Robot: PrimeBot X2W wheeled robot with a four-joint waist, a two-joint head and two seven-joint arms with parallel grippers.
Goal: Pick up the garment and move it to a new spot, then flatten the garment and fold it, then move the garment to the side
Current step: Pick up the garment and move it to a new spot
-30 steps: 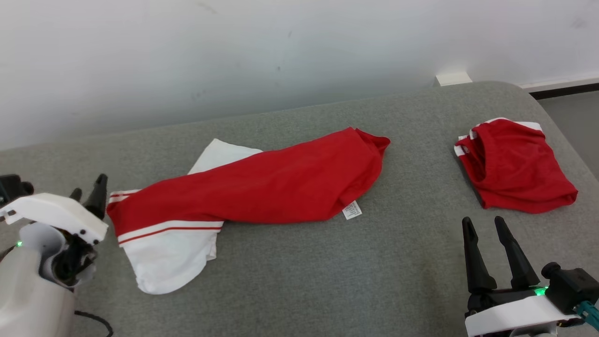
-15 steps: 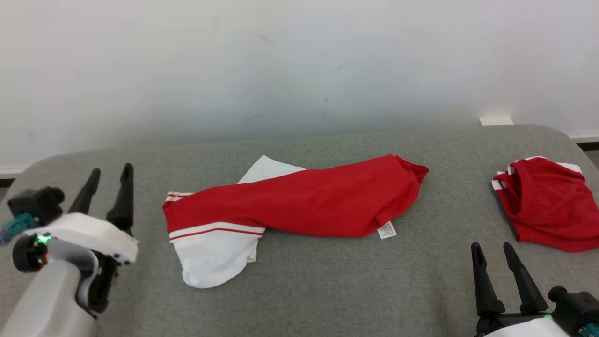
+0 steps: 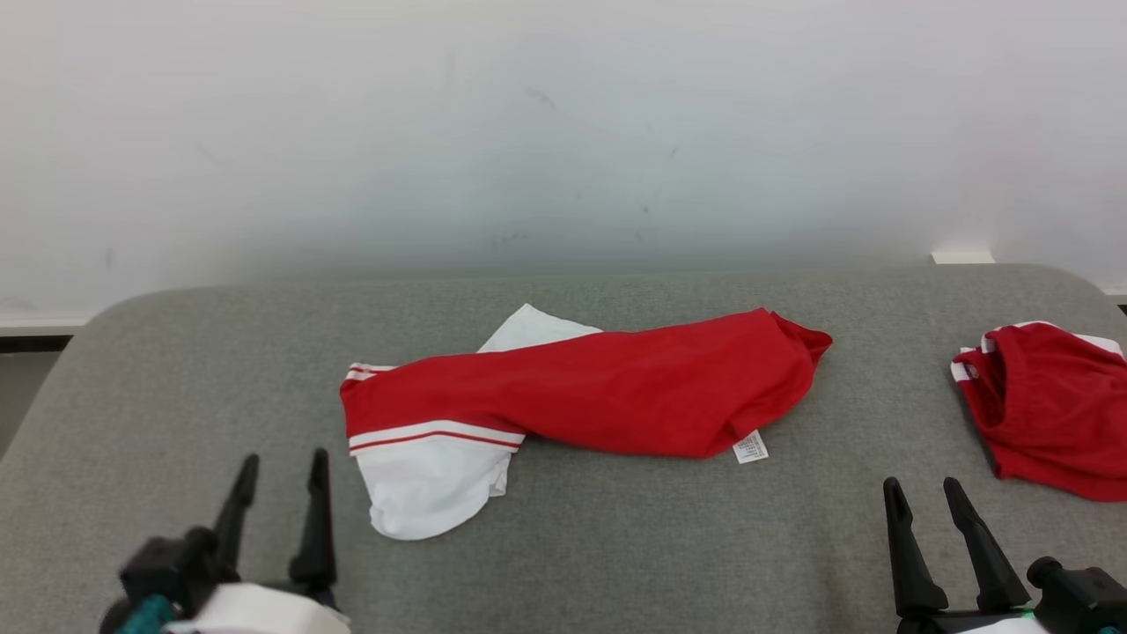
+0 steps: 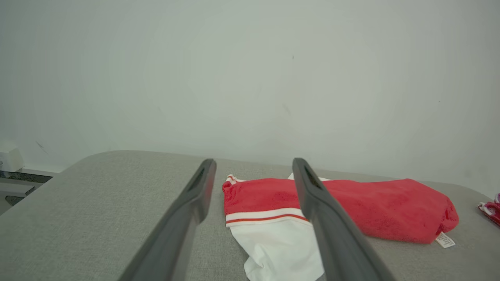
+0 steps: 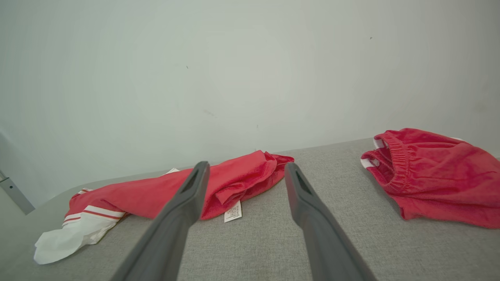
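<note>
– Scanning from the biggest thing down: the grey pad (image 3: pixel 616 563) spreads out below the white wall (image 3: pixel 563 132). The garment (image 3: pixel 607 387) lies across the pad's middle as a long red roll, with a white striped end toward our left. It is neither flat nor folded.

– Agreed. The shorts (image 3: pixel 1048 414) sit bunched at the far right, well apart from it. We judge them a separate piece, so we leave them.

– Our left gripper (image 3: pixel 284 458) hangs near the white end with its fingers spread wide and nothing between them. Our right gripper (image 3: pixel 921 484) is low on the right, nearer us than the gap between the red end and the shorts. Its fingers are wide and empty too.

– So the pick-up is not yet begun. What worries us?

– The cloth is doubled over itself. If we pinch only the top layer, the rest may drag or unroll unevenly as we lift. If we go too deep, our fingertips could dig into the soft pad and catch its cover.

– And the right arm?

– Reaching left for the red end looks fine. Drifting right could snag the shorts and pull them along.

– The label (image 3: pixel 750 447)?

– It pokes out at the near red edge. If we close on that alone, we'd likely lose the garment.
</note>
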